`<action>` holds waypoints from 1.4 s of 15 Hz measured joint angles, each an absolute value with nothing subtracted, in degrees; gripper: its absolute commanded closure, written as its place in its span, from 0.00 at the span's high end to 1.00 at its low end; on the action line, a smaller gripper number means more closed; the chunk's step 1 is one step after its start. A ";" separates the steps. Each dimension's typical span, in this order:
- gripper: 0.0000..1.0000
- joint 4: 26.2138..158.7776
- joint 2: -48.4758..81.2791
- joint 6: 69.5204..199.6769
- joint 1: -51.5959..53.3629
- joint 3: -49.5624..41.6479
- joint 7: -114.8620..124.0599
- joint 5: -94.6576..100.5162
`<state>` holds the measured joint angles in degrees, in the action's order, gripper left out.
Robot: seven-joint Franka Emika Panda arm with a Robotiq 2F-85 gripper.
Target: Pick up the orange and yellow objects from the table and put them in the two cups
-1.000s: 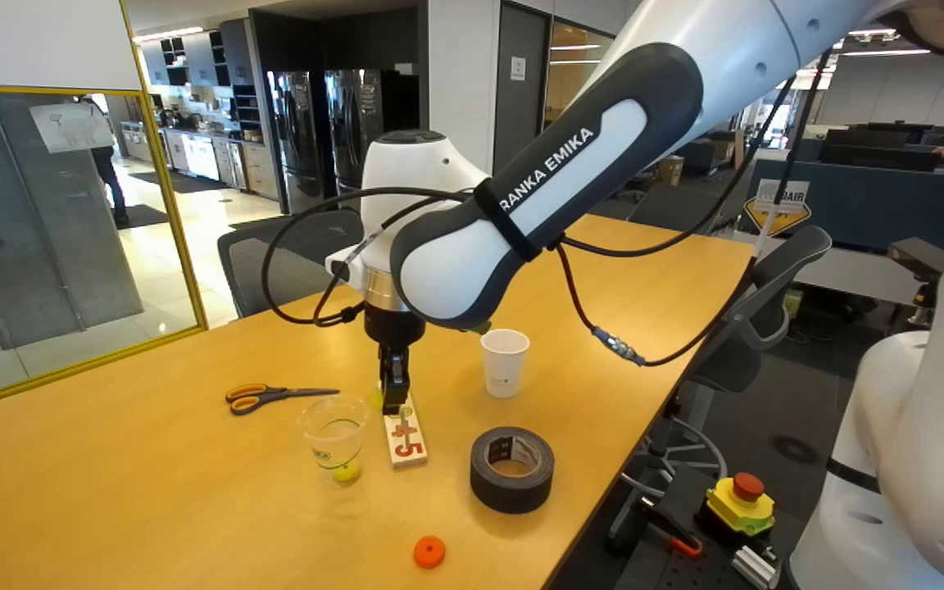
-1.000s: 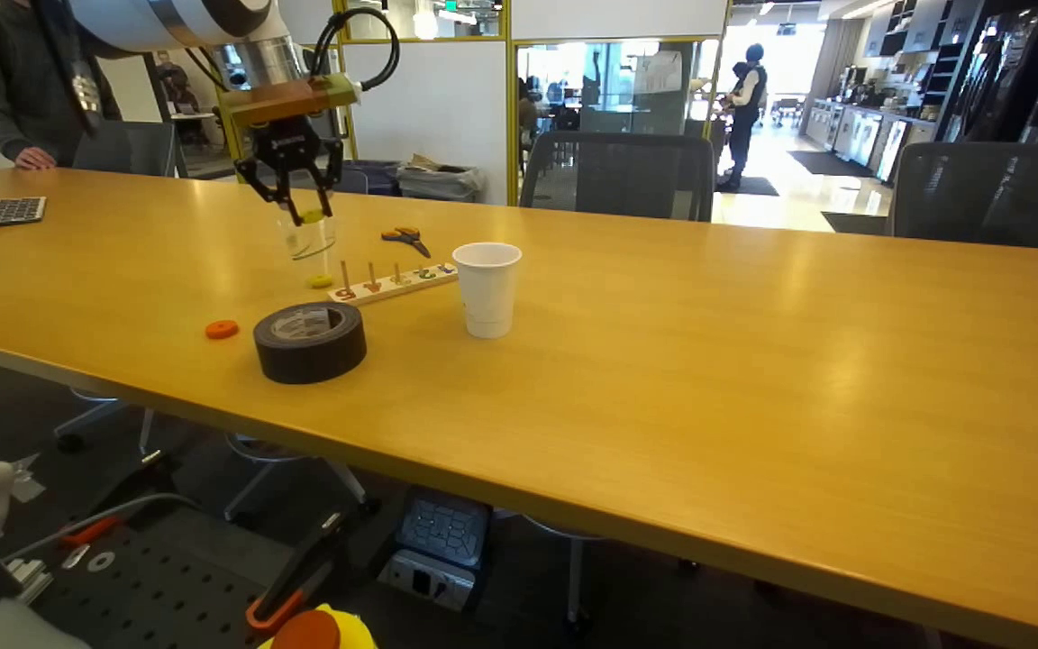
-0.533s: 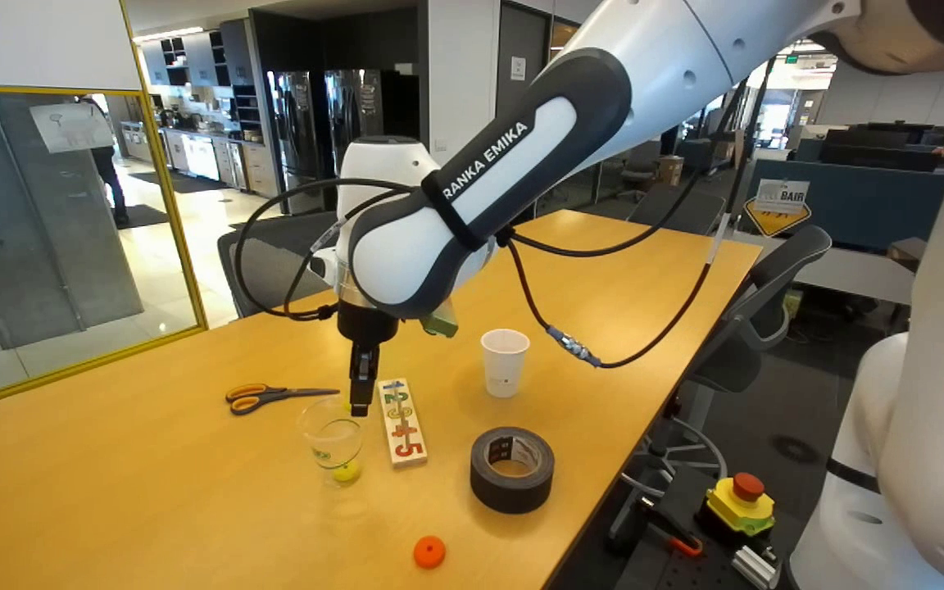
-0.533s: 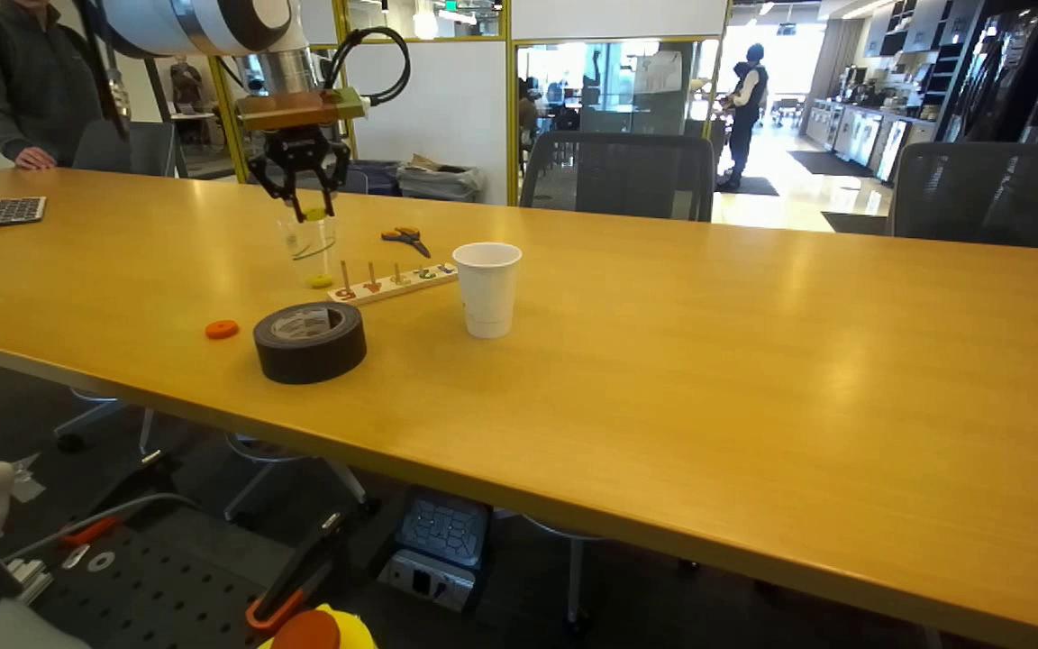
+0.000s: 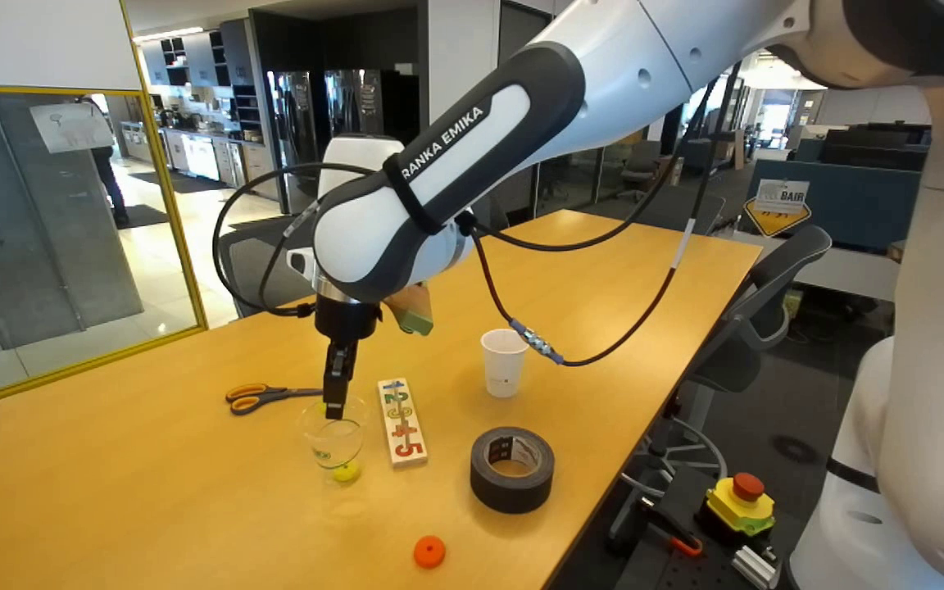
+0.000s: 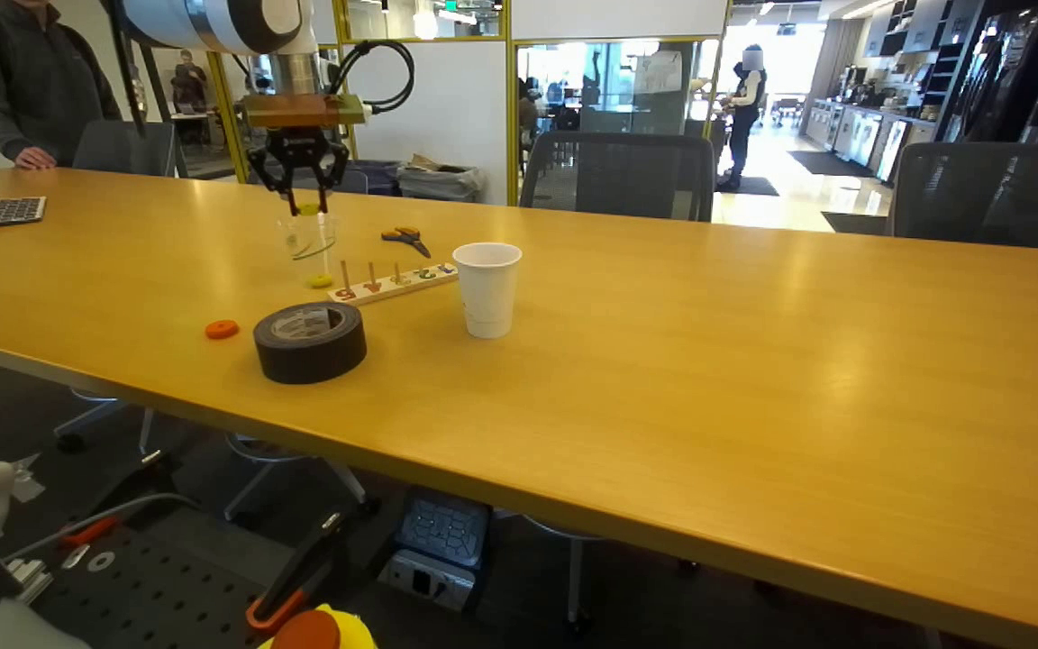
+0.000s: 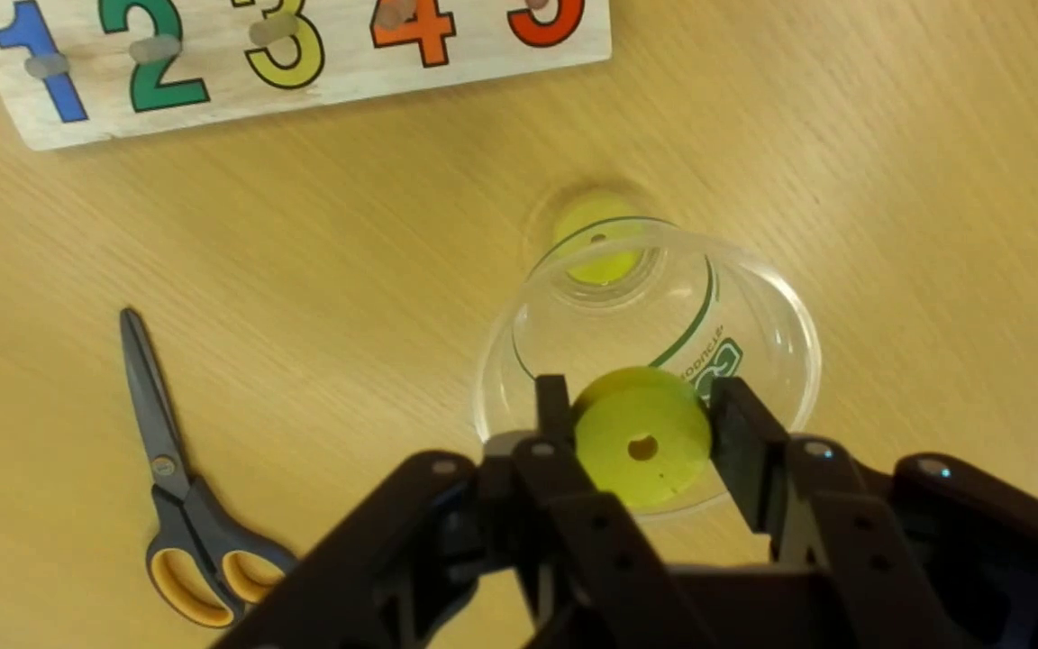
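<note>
Wrist view: the gripper (image 7: 641, 406) pinches a yellow disc (image 7: 643, 473) over the mouth of the clear cup (image 7: 605, 338), where another yellow piece (image 7: 605, 257) shows at the bottom. The placing step seems in hand; the next move likely calls for centring, then letting go. In an exterior view, an orange piece (image 5: 429, 552) lies on the table (image 5: 218, 492), not yet picked.

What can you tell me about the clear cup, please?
The clear cup looks like thin see-through plastic, with a round rim, a narrower base, and a green line and print on its wall. It stands upright on the table, beside the number board. A yellow disc appears to lie inside, at the bottom. The gripper holds a second yellow disc over its mouth; contact with the rim is unclear.
</note>
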<state>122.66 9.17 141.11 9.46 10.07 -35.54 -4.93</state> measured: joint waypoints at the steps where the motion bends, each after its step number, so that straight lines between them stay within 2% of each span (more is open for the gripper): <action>1: 0.81 122.15 9.67 140.92 9.36 10.07 -35.45 -4.93; 3: 0.97 121.60 10.38 140.84 9.15 10.07 -35.19 -4.84; 4: 1.00 121.53 10.55 140.84 9.08 10.07 -34.73 -4.68; 13: 1.00 123.31 5.48 133.68 10.58 10.18 -13.87 4.47; 21: 1.00 136.94 -5.16 129.43 13.20 13.71 12.59 7.47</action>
